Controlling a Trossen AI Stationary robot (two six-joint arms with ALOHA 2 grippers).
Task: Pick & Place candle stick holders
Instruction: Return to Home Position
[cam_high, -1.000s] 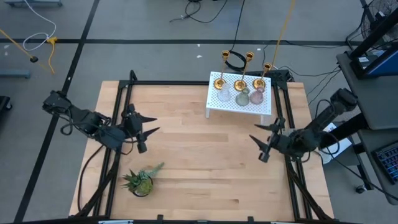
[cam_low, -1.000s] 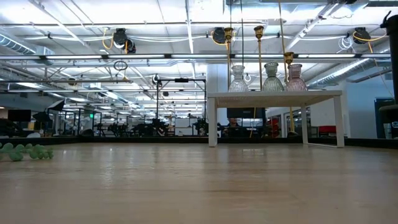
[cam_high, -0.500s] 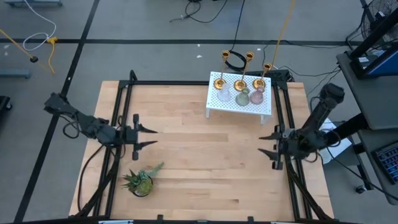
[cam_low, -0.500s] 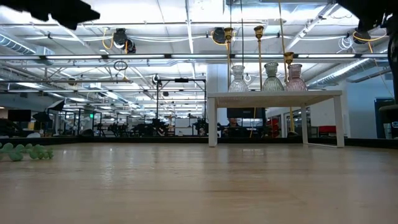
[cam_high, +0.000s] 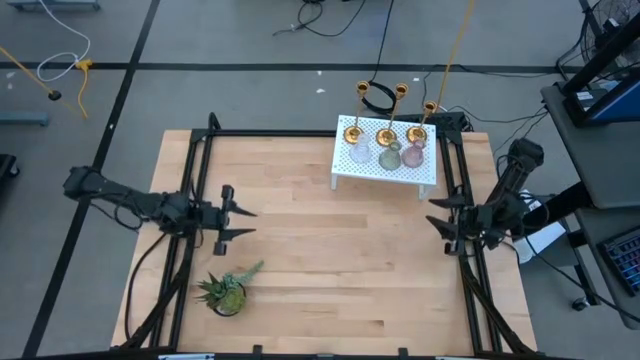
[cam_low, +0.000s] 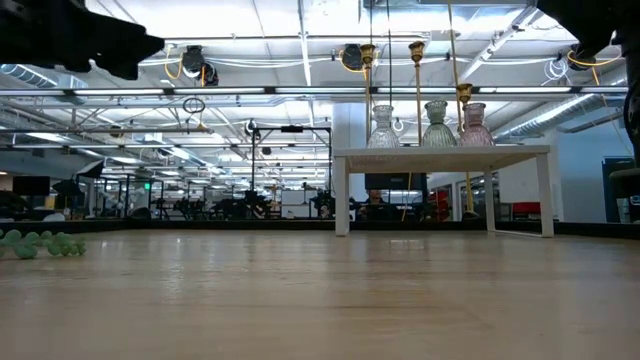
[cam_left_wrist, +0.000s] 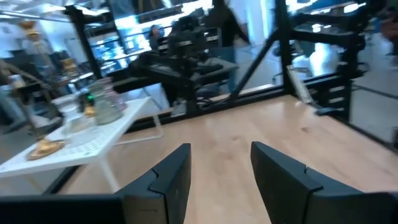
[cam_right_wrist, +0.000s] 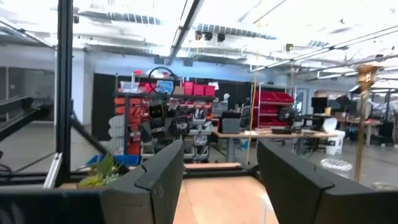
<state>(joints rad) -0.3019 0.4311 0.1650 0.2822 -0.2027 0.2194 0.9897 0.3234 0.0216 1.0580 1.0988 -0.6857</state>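
Well, on the worktop the white shelf fills the right rear corner, with all three candle stick holders standing on it. My right gripper, jaws released and empty, hangs near the shelf's front corner; a careless swing could clip it and topple the holders. The left gripper, jaws likewise released, hovers near the left edge, the potted plant close by. The middle lies bare, giving room.
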